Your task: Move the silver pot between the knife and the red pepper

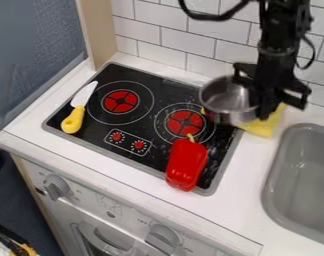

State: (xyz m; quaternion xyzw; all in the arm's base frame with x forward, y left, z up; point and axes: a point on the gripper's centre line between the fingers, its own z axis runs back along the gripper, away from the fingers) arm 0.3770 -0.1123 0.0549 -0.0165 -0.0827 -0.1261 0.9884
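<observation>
Camera view: at the left of the black stovetop (161,82) lies the knife (84,95), its yellow handle toward the front and its blade pointing to the back wall (165,30); just right of it is the left burner (120,101), with two small red dials (138,145) in front; farther right comes the other burner (185,123), and the red pepper (186,165) lies in front of it, its stem reaching over the burner's ring; behind the pepper and slightly to its right is the silver pot (225,102), at the stovetop's back right edge, its opening facing up; my gripper (260,97) is right at the pot's right side, my arm coming down from the top edge; I cannot tell whether I have hold of the pot; a yellow item (266,126) shows partly behind and below it; at the far right is the grey sink (305,180).
</observation>
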